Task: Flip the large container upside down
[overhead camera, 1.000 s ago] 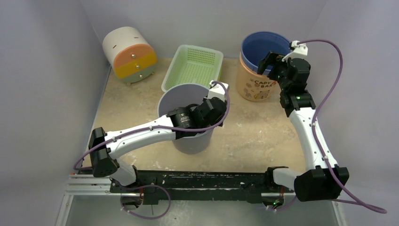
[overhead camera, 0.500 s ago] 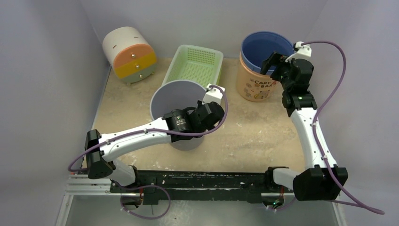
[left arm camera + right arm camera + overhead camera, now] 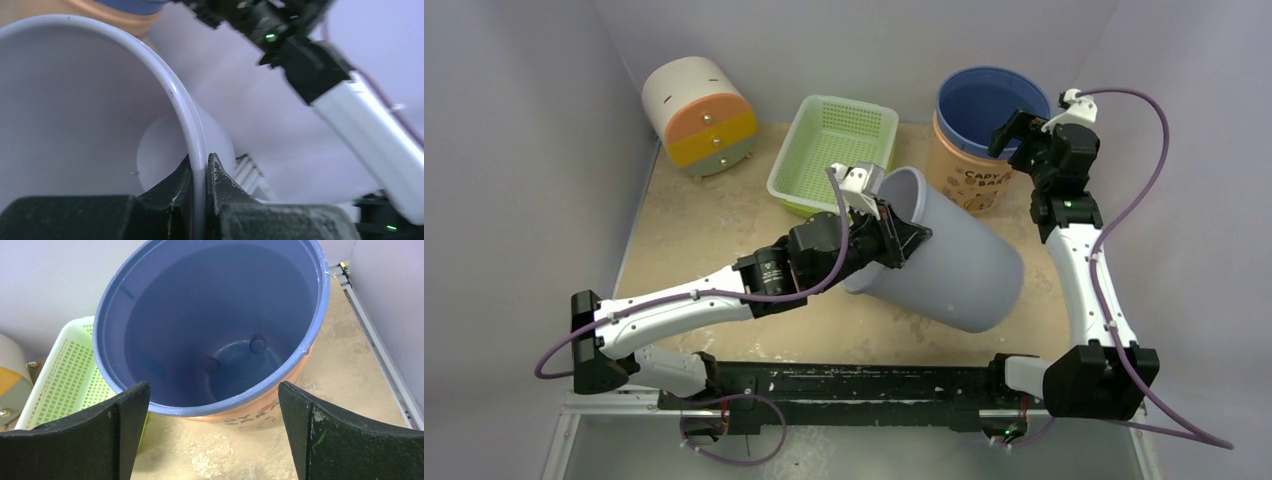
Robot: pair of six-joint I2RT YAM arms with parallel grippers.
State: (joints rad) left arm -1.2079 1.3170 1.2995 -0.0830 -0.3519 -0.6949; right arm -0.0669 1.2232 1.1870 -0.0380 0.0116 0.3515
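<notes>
One large grey plastic container [image 3: 954,270] is leaning over mid-table, mouth facing left, base pointing near-right; the left gripper [image 3: 896,235] is pinching its rim from the left, one finger inside, one outside the wall.

The only writing I can read is on the orange tub [image 3: 951,168] at the far right of the worktop [image 3: 714,230]: dark capitals "CAPY" above "BAR". Whatever follows I cannot make out. From my right wrist the same print shows only as cut-off, unreadable letter tops.
</notes>
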